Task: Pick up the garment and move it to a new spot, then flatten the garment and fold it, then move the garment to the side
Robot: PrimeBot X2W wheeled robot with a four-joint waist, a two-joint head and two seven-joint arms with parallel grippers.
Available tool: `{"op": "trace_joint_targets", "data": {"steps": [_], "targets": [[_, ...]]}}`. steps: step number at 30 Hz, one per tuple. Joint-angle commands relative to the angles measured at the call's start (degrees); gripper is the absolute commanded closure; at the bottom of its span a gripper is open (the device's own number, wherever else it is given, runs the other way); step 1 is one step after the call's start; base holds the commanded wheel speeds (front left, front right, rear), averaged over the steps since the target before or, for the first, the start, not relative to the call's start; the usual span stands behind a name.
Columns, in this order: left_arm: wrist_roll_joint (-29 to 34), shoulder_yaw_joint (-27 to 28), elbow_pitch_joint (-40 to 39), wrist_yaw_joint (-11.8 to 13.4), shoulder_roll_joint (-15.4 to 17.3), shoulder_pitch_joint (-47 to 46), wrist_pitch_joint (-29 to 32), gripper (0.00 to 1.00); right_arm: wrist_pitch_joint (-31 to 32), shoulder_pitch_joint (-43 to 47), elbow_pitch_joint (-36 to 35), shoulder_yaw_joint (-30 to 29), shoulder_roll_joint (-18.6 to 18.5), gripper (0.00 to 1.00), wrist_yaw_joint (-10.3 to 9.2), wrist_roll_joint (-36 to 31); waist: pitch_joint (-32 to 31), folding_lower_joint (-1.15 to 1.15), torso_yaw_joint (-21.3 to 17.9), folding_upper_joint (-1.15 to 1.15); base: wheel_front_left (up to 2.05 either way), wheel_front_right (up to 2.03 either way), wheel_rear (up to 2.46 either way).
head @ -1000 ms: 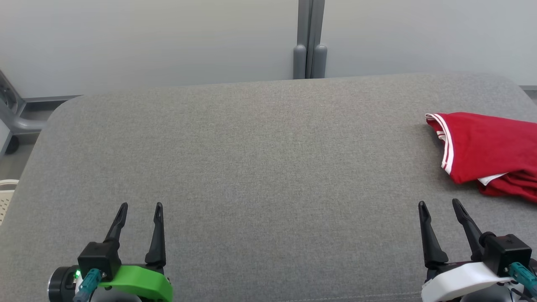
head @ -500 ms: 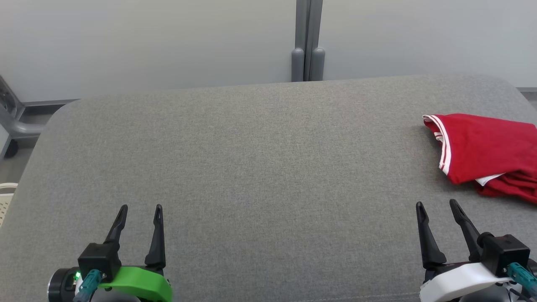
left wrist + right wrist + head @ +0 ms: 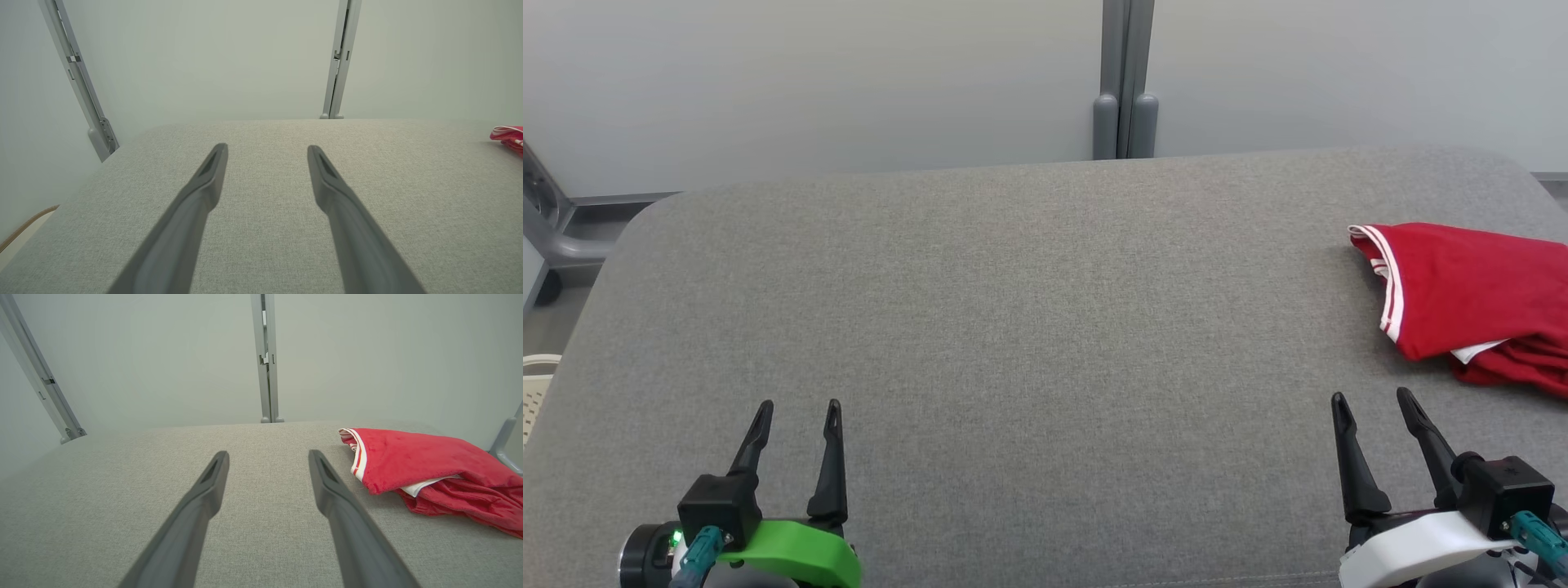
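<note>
Presently, the left gripper (image 3: 799,404) and right gripper (image 3: 1371,395) stand jaws apart, leaving the garment (image 3: 1470,294) free at the table's (image 3: 1013,327) right.

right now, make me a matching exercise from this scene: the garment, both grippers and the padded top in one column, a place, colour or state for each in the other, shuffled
Column A
1. garment
2. left gripper
3. right gripper
4. padded top

Column B
a. open, lower left of the head view
b. grey fabric
c. red with white trim, bunched at the right edge
d. open, lower right of the head view

Pairs: 1-c, 2-a, 3-d, 4-b
</note>
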Motion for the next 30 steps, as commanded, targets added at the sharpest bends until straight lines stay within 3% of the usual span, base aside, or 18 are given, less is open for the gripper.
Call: {"op": "trace_joint_targets", "data": {"steps": [1,3,4,7,30], "targets": [[-0.34,-0.10,0.16,0.17,0.13,-0.16,-0.32,0.00,0.20,0.35,-0.36,-0.04,-0.04,0.00,-0.09,0.43,-0.01,0.00,0.04,0.00,0.00,0.00,0.00],[-0.38,-0.18,0.26,0.25,0.14,-0.32,-0.35,0.00,0.19,0.36,-0.39,-0.09,-0.04,0.00,-0.09,0.44,-0.08,0.00,0.14,0.00,0.00,0.00,0.00],[-0.03,-0.10,0.10,0.11,-0.03,-0.02,-0.05,1.00,0.00,0.00,-0.11,-0.04,0.00,1.00,0.00,0.02,-0.07,0.00,0.13,0.00,0.00,0.00,0.00],[-0.77,-0.19,0.93,0.00,-0.57,0.45,0.05,1.00,-0.12,0.27,0.87,0.23,0.15,1.00,0.00,0.77,-0.07,0.00,0.14,0.00,0.00,0.00,0.00],[-22.40,1.17,-0.88,-4.13,-3.85,1.36,1.00,1.00,4.99,-1.51,4.54,-3.09,-3.07,1.00,-0.02,29.87,0.47,0.00,-0.09,0.00,0.00,0.00,0.00]]}}
